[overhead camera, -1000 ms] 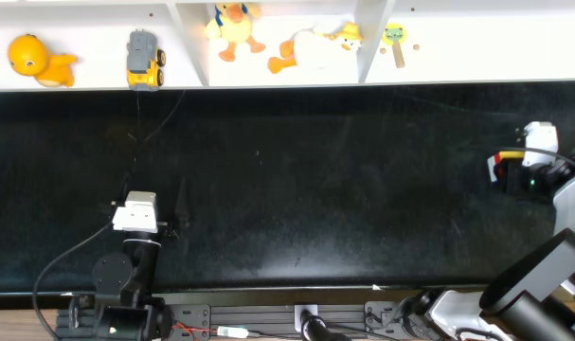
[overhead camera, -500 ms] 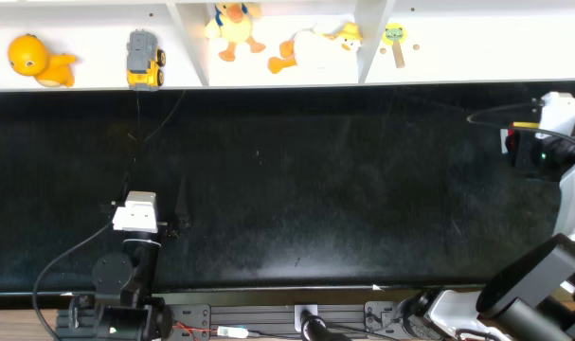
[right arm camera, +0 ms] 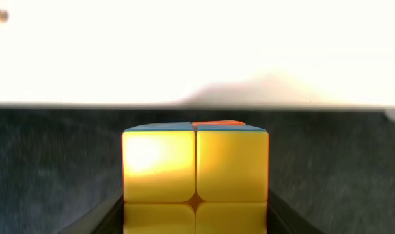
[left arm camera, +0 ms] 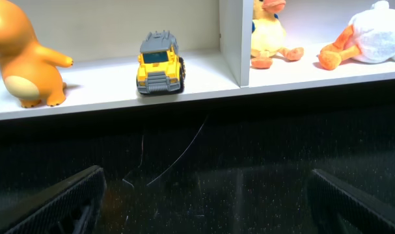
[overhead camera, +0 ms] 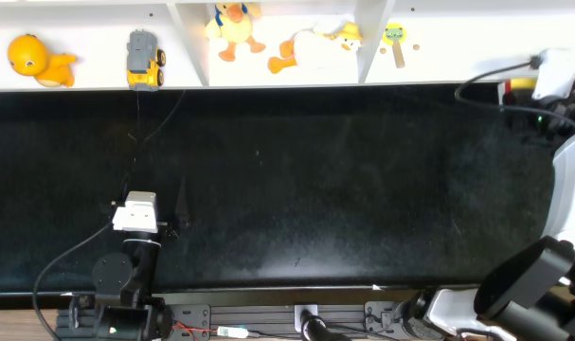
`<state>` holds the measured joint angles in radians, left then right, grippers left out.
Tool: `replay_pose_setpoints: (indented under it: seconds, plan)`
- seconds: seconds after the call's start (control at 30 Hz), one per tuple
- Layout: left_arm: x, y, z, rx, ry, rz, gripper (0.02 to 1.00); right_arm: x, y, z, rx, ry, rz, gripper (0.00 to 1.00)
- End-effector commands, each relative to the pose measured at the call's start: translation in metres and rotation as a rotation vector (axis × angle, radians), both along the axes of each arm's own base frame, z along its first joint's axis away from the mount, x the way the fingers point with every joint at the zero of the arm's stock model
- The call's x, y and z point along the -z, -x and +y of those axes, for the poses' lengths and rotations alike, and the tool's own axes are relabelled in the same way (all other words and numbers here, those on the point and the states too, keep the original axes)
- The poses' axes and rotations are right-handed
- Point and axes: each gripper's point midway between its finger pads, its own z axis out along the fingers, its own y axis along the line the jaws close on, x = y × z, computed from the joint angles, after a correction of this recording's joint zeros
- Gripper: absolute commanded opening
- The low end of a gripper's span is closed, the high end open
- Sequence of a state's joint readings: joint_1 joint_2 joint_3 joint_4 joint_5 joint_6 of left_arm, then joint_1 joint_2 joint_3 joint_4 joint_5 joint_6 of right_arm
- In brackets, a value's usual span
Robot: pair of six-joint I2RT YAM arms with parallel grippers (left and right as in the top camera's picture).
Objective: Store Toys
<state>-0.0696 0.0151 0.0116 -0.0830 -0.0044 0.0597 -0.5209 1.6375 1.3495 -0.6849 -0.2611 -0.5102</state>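
Jaws on your right arm clamp a yellow puzzle cube (right arm camera: 196, 175), held just before the white shelf's (overhead camera: 439, 68) right end, seemingly above the tabletop (overhead camera: 315, 189). Your left jaws stand spread, facing the yellow toy truck (left arm camera: 160, 64).

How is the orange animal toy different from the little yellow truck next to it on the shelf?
The rounded orange plastic animal toy is smooth and chubby with a pale belly. The yellow toy truck with a grey top is boxy and has wheels and a grille. The animal toy also stands taller than the truck. Both stand upright in the left compartment of the white shelf, side by side without touching.
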Motion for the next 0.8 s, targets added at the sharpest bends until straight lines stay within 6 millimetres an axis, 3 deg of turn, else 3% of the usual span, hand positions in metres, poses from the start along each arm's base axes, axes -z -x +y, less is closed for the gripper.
replay_pose_setpoints:
  seconds: [0.03, 0.4, 0.8]
  plan:
    - [-0.001, 0.000, 0.002, -0.007, -0.018, -0.008, 0.996, -0.012, -0.029, 0.000, 0.014, -0.028, -0.038, 0.527]
    - [-0.001, 0.000, 0.002, -0.007, -0.018, -0.008, 0.998, -0.001, -0.074, -0.002, 0.000, -0.058, -0.024, 0.540]
    - [-0.001, 0.000, 0.002, -0.007, -0.018, -0.008, 0.998, 0.027, -0.084, -0.002, 0.005, -0.091, 0.022, 0.562]
